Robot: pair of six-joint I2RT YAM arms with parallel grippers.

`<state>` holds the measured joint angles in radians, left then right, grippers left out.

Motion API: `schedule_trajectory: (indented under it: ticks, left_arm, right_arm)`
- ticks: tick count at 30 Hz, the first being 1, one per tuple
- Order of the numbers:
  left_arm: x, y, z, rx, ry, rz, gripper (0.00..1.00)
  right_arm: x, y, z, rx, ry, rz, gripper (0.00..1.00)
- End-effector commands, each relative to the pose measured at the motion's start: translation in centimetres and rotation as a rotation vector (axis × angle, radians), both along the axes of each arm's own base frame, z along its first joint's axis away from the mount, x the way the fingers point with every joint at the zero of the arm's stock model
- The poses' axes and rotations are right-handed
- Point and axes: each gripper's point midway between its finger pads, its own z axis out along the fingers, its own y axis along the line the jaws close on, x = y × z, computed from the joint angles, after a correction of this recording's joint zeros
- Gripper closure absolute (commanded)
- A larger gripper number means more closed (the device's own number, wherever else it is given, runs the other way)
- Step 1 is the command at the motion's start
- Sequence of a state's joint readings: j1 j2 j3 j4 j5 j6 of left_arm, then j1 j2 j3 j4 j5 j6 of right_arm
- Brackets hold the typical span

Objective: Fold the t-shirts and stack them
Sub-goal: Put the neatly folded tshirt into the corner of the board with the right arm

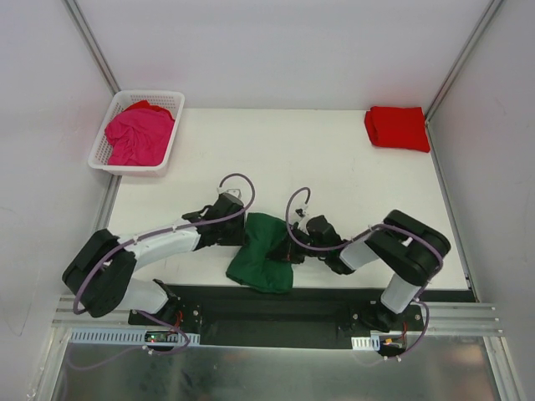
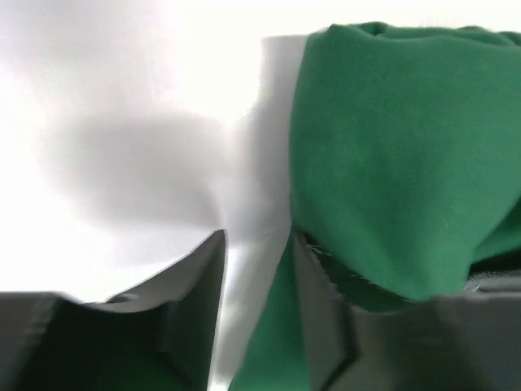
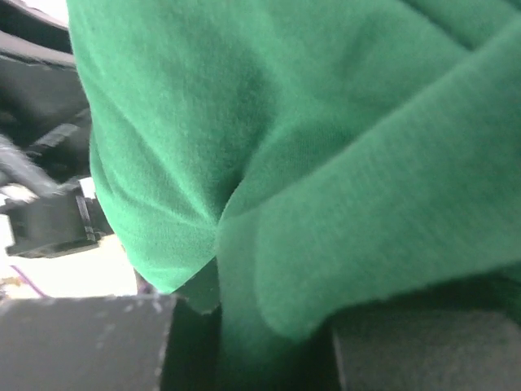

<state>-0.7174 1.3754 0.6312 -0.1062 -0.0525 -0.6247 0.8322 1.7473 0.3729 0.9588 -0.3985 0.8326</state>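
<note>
Pulling the dark green t-shirt (image 1: 263, 255) open from this state is where I judge trouble starts. It sits bunched in a lump on the surface (image 1: 292, 159), well apart from the white basket (image 1: 99, 154), on its near side and off to its right.

The left hand (image 2: 258, 244) is at the basket side of the lump. Its fingers stand a narrow way apart, with bare surface showing between the tips. A flap of green lies low in the gap and drapes over one finger, but nothing looks pinched. The right hand (image 3: 254, 309) is at the side away from the basket, buried in cloth. A thick fold runs between its fingers, and I cannot tell whether it is clamped or only lying there.

If the left hand closes where it is, it may catch only the loose flap, or nothing, and soft cotton slips out easily. If the right hand has several layers at once, the shirt will likely rise as a ball instead of spreading. The hands are close together across the lump, so a careless move could knock one against the other.

The folded red t-shirt (image 1: 397, 128) lies far to the right of the basket. The pink t-shirt (image 1: 138, 135) is heaped inside it.
</note>
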Motion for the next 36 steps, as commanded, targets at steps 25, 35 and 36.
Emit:
schedule_trajectory:
  ticks: [25,35,36]
  left_arm:
    - [-0.6,8.3,7.3,0.101,-0.14,0.203,0.01]
    - [-0.9,8.5,6.5,0.109,-0.117,0.222,0.01]
    - [-0.9,8.5,6.4,0.11,-0.117,0.224,0.01]
  right_arm:
    - [14.1,-8.3,11.8,-0.578,-0.492,-0.026,0.99]
    - [23.7,-11.9,15.4,-0.571,-0.544,-0.16,0.99]
    - [25.3,-12.5,16.9,-0.556,-0.568,-0.193,0.99]
